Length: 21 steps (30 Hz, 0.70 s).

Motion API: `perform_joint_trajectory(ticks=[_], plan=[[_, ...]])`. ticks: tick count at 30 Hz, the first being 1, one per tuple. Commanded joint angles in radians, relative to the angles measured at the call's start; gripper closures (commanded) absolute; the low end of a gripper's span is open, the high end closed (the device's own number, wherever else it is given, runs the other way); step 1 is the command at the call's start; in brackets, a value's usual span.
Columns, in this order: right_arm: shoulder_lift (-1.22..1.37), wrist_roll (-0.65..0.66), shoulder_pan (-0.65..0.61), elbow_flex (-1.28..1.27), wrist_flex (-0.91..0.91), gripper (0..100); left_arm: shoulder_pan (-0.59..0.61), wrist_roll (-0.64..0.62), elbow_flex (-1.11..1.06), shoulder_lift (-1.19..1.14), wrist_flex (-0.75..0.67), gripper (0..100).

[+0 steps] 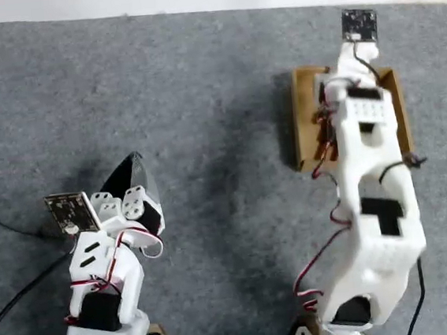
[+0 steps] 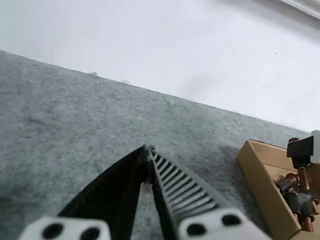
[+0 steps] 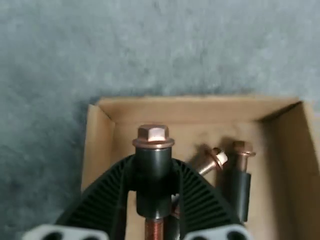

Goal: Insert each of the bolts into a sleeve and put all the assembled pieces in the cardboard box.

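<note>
We see the left gripper (image 2: 149, 152) nearest the arm bases, over the grey mat (image 1: 201, 98), its black fingers closed tip to tip with nothing between them. Farther out, the right gripper (image 3: 154, 167) is clamped on a dark sleeve (image 3: 154, 175) with a copper bolt (image 3: 153, 136) through it, held above the cardboard box (image 3: 200, 107). Other assembled pieces (image 3: 240, 180) lie on the box floor

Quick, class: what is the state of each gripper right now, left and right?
Left gripper: closed, holding nothing.
Right gripper: closed on an assembled bolt and sleeve, over the cardboard box.
</note>
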State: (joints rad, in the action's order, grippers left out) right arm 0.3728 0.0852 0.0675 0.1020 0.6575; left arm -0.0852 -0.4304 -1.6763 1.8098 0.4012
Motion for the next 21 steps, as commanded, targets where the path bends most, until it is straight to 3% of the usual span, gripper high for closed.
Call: perform_joint_trajectory(ticks=[1, 4, 11, 19, 21], plan=[[0.038, -0.008, 0.007, 0.228, 0.180, 88.9, 0.015, 0.012, -0.021, 0.008, 0.002, 99], [0.067, -0.008, 0.007, 0.298, 0.251, 80.8, 0.015, 0.012, -0.021, 0.008, 0.003, 99], [0.044, -0.008, -0.015, 0.386, 0.387, 80.7, 0.015, 0.012, -0.021, 0.008, 0.003, 99], [-0.136, -0.014, -0.151, 0.381, 0.547, 82.4, 0.015, 0.012, -0.021, 0.008, 0.003, 99], [-0.200, -0.077, -0.176, 0.343, 0.565, 85.9, 0.015, 0.012, -0.021, 0.008, 0.003, 99]])
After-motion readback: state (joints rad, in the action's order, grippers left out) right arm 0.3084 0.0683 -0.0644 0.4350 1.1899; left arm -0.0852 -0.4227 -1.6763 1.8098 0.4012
